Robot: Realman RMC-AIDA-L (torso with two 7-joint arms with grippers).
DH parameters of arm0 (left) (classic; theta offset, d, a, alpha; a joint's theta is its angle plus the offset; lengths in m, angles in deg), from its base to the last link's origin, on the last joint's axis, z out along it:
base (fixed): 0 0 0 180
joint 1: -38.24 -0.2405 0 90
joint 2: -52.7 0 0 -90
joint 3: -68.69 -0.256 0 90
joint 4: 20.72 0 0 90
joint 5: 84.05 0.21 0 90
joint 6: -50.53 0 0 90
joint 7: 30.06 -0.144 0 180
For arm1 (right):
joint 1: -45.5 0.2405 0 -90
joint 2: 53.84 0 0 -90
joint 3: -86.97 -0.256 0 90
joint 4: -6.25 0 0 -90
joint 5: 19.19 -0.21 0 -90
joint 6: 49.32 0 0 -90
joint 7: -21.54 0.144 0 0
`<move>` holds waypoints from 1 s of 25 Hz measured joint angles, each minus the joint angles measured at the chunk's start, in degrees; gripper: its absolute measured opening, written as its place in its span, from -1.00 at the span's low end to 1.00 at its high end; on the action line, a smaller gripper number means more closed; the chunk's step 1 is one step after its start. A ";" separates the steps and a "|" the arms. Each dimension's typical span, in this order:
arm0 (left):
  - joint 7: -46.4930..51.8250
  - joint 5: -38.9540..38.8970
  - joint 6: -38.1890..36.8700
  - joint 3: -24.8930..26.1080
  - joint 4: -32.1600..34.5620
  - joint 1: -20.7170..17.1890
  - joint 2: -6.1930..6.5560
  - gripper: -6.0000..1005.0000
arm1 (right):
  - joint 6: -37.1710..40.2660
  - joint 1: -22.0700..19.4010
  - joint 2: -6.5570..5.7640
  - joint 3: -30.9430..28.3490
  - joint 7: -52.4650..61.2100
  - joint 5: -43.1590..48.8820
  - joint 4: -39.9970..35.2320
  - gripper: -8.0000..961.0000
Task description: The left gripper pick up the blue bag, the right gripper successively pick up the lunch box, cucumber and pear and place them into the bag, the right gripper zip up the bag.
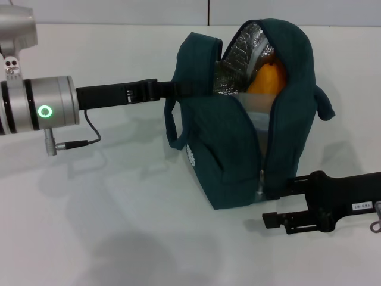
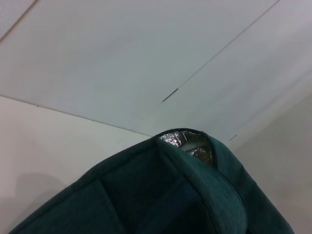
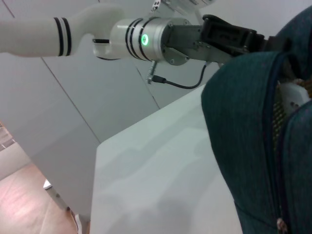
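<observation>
Since the blue bag [image 1: 238, 149] is soft and sags, my left gripper [image 1: 169, 89] pinches its nine-o'clock edge; I'd grab the zip pull [image 1: 261, 179], and the right gripper is partly open.

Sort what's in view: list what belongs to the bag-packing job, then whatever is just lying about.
Job:
dark teal fabric bag, part-zipped
orange-yellow pear inside it
pale clear-plastic lunch box inside
green-lit left gripper at the bag's top edge
white-labelled right gripper at the zip's lower end

Lying about:
nothing, only the white table
</observation>
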 joint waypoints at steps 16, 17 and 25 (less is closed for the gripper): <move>-0.09 0.01 0.52 1.19 0.00 -0.17 0.09 -0.81 | -5.40 0.63 0.93 0.16 0.50 0.01 0.03 -0.30; -0.09 0.01 0.52 1.20 0.00 -0.15 0.09 -0.81 | -5.40 0.63 0.93 0.16 0.50 0.01 0.03 -0.38; -0.09 0.01 0.63 1.28 0.00 0.16 0.16 -0.80 | -7.00 1.37 1.06 1.01 2.49 1.44 0.34 -0.91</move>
